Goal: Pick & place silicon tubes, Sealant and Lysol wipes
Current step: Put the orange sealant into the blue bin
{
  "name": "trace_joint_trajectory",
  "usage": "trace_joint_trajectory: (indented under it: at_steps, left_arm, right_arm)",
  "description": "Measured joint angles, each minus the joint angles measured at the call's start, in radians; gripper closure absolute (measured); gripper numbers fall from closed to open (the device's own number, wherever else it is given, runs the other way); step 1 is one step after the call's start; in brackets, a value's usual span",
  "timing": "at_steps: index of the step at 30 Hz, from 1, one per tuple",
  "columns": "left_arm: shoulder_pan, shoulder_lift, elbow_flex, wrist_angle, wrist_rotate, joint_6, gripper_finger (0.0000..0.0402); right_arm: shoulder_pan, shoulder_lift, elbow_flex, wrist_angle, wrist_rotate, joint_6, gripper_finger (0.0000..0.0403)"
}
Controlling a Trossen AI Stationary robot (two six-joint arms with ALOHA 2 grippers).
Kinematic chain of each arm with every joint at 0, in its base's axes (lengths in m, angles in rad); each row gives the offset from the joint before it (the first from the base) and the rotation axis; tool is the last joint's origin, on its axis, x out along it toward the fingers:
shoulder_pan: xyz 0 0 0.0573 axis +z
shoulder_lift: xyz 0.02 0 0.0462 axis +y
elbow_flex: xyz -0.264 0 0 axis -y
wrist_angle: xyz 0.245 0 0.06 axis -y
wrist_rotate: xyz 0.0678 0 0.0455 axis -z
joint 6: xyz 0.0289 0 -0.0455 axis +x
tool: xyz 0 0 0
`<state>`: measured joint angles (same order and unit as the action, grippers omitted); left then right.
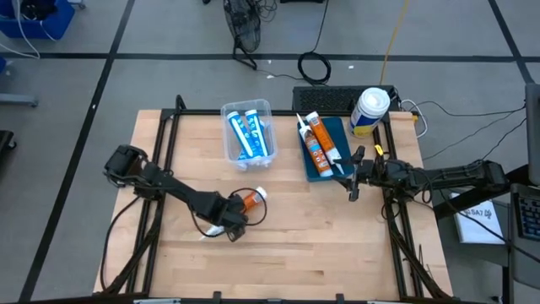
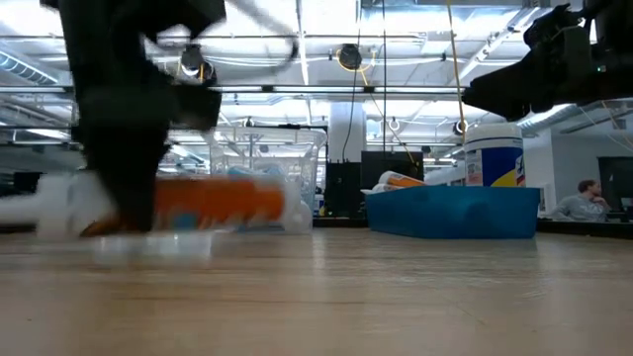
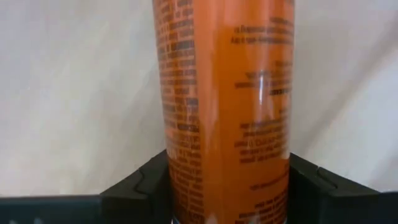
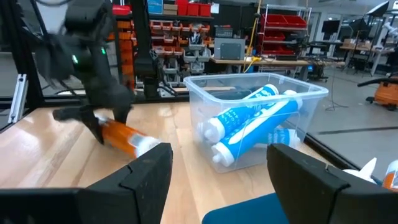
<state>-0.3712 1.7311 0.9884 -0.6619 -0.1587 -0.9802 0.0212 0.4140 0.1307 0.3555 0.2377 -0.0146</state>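
- The left gripper (image 1: 234,221) is closed tight on an orange tube (image 3: 227,112) lying near the table's middle; its small print is too fine to read.
- The right gripper (image 1: 355,176) hangs beside the blue tray (image 1: 332,128), fingers partly apart, holding nothing.
- The Lysol wipes (image 1: 369,111) stand upright at the tray's far corner.
- Blue-and-white tubes (image 4: 252,124) lie in the clear bin (image 4: 311,93), lettering illegible.
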Motion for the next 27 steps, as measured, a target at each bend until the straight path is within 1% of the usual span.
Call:
trace_joint_trajectory:
  at_steps: [3, 5, 9, 13, 16, 19, 21, 23, 25, 26, 27]
  left_arm:
    - [-0.025, -0.069, 0.028, 0.033, -0.106, 0.158, 0.0190]
    - [-0.044, -0.109, 0.030, 0.045, -0.155, 0.236, 0.0190]
    - [-0.068, -0.188, 0.024, 0.007, -0.253, 0.338, 0.0190]
    - [-0.079, -0.264, 0.030, 0.032, -0.362, 0.447, 0.0191]
    - [-0.073, -0.314, 0.028, 0.019, -0.370, 0.543, 0.0191]
    - [-0.038, -0.369, 0.029, 0.002, -0.370, 0.635, 0.0191]
    - [0.006, -0.411, 0.011, -0.021, -0.378, 0.686, 0.0191]
    - [0.070, -0.458, -0.034, -0.004, -0.377, 0.737, 0.0192]
    - [0.153, -0.516, -0.115, 0.074, -0.362, 0.794, 0.0192]
    - [0.197, -0.545, -0.170, 0.151, -0.328, 0.832, 0.0192]
    - [0.245, -0.570, -0.225, 0.245, -0.274, 0.871, 0.0192]
  right_arm:
    - [0.000, 0.003, 0.000, -0.001, 0.000, 0.008, 0.0161]
    - [0.000, 0.007, 0.000, -0.002, 0.000, 0.019, 0.0161]
    - [0.000, 0.006, 0.000, -0.002, 0.001, 0.034, 0.0161]
    - [0.000, 0.006, 0.000, -0.001, 0.001, 0.054, 0.0161]
    - [0.000, 0.007, 0.000, -0.001, 0.001, 0.055, 0.0161]
    - [0.000, 0.008, 0.000, 0.000, 0.001, 0.056, 0.0161]
    - [0.000, 0.008, 0.000, 0.007, 0.001, 0.056, 0.0161]
    - [0.000, 0.008, 0.000, 0.019, 0.001, 0.056, 0.0161]
    - [0.000, 0.008, 0.000, 0.023, 0.002, 0.056, 0.0161]
    - [0.000, 0.008, 0.000, 0.023, 0.002, 0.056, 0.0161]
    - [0.000, 0.008, 0.000, 0.023, 0.002, 0.056, 0.0161]
